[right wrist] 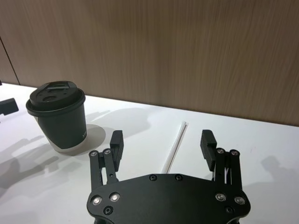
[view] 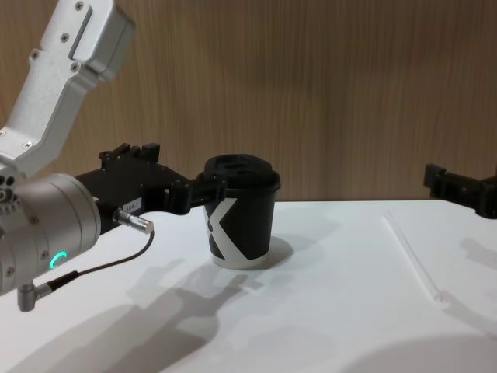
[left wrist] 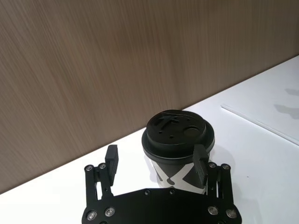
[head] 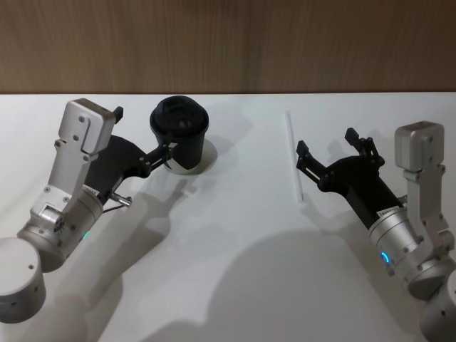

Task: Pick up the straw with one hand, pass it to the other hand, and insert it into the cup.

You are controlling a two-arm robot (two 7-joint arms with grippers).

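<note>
The black lidded cup (head: 179,132) with its white K mark (view: 224,233) stands on the white table at the back left. My left gripper (head: 142,133), the green-ringed one, is open; one finger (left wrist: 200,161) sits against the cup's side, and the cup stands off to that side rather than between the fingers. The thin white straw (head: 294,153) lies flat on the table to the right. My right gripper (head: 326,146), the blue-ringed one, hovers open just right of the straw. In the right wrist view the straw (right wrist: 175,147) runs ahead between the spread fingers, and the gripper (right wrist: 162,143) holds nothing.
A wood-panelled wall (head: 228,43) runs along the table's far edge. The white tabletop (head: 235,242) lies bare between the two arms and toward the front.
</note>
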